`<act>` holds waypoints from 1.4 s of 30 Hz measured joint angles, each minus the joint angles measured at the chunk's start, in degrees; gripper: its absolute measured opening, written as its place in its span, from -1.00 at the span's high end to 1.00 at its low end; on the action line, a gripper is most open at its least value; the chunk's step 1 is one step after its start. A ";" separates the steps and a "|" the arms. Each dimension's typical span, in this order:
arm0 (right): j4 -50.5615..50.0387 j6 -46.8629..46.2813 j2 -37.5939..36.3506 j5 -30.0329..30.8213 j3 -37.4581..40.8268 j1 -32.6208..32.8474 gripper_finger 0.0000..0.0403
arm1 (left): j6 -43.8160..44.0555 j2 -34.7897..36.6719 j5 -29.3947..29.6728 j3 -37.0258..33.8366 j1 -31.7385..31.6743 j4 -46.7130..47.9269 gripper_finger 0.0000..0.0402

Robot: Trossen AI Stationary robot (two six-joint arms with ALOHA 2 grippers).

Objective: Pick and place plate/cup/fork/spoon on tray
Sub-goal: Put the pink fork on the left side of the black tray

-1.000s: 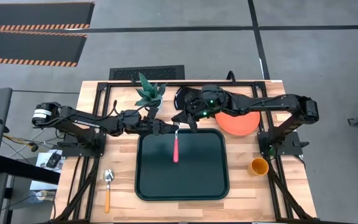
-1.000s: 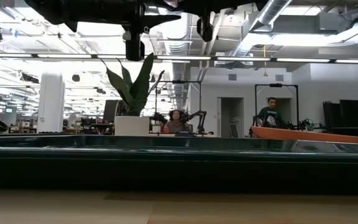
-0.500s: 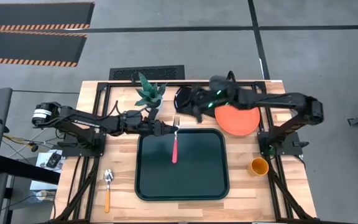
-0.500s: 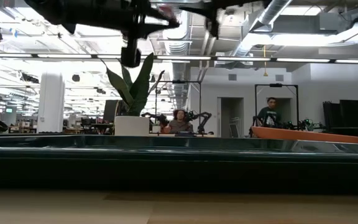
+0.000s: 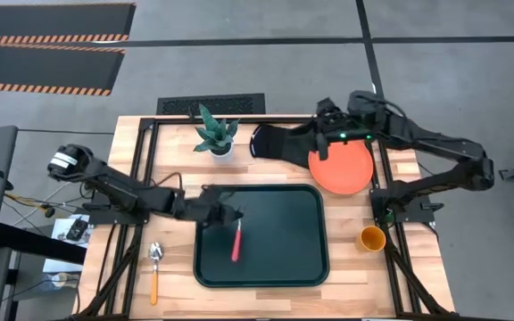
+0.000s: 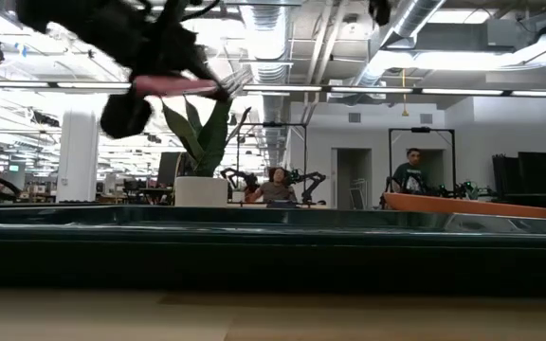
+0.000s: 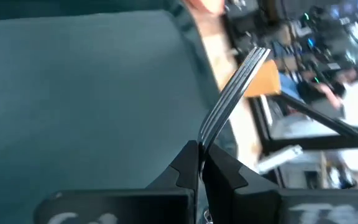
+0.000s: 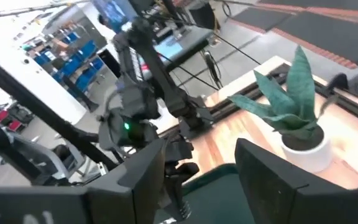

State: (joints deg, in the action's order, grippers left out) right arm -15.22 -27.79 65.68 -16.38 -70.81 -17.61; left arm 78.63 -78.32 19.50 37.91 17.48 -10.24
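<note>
The fork (image 5: 236,242), with a red handle and silver tines (image 7: 232,93), hangs above the left part of the dark tray (image 5: 284,267), with my left gripper (image 5: 229,215) shut on it. My right gripper (image 5: 322,143) stands open above the table's far side, between a black mitt (image 5: 270,143) and the orange-red plate (image 5: 344,169), touching nothing. The plate lies flat at the far right. The orange cup (image 5: 371,238) stands upright to the right of the tray. The spoon (image 5: 154,267) lies flat to the left of the tray. My left gripper pinches the fork between its two fingers just behind the tines (image 7: 205,140), coming level from the table's left. The tines stick out past the fingertips. The red handle (image 5: 235,245) reaches toward the table's near edge. The fork is lifted clear of the tray.
A potted plant (image 5: 212,135) stands at the far edge, left of the mitt. In the low view the tray's rim (image 6: 273,223) spans the width, and people sit in the room beyond the table.
My right gripper has opened, let go of the fork and drawn back up and toward the table's far right. My left gripper has shut on the fork and carried it from the tray's far edge toward the near left, over the tray.
</note>
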 joint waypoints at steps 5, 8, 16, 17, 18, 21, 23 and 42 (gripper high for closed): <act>-1.20 0.80 -2.20 0.03 0.00 0.91 -0.04 | 8.31 -4.52 6.44 -2.32 5.67 -1.81 1.00; -2.74 1.39 -2.84 0.07 0.07 1.54 -0.03 | 12.85 -7.26 7.90 -4.95 7.82 -6.72 1.00; -5.16 2.83 -2.63 0.07 0.04 3.07 -0.03 | 19.13 -11.87 5.65 -8.10 8.30 -10.49 1.00; -5.26 2.88 -2.63 0.09 0.04 3.13 -0.02 | 19.22 -12.30 5.22 -8.07 8.29 -10.62 1.00; -5.55 2.93 -2.63 0.07 0.04 3.13 -0.02 | 19.35 -12.67 5.02 -7.94 8.12 -10.66 1.00; -5.51 2.99 -2.63 0.07 0.04 3.13 0.00 | 19.61 -12.73 4.80 -7.93 7.85 -10.37 1.00; -5.51 2.99 -2.63 0.07 0.04 3.13 0.00 | 19.61 -12.73 4.73 -7.93 7.42 -9.50 0.99; -7.68 4.07 -2.63 0.03 0.04 3.13 0.01 | 21.75 -12.81 -3.14 -7.54 3.11 -7.21 0.35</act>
State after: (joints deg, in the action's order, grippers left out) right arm -22.90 -23.72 63.05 -16.35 -70.76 -14.48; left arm 100.38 -91.13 16.36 30.37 20.60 -17.45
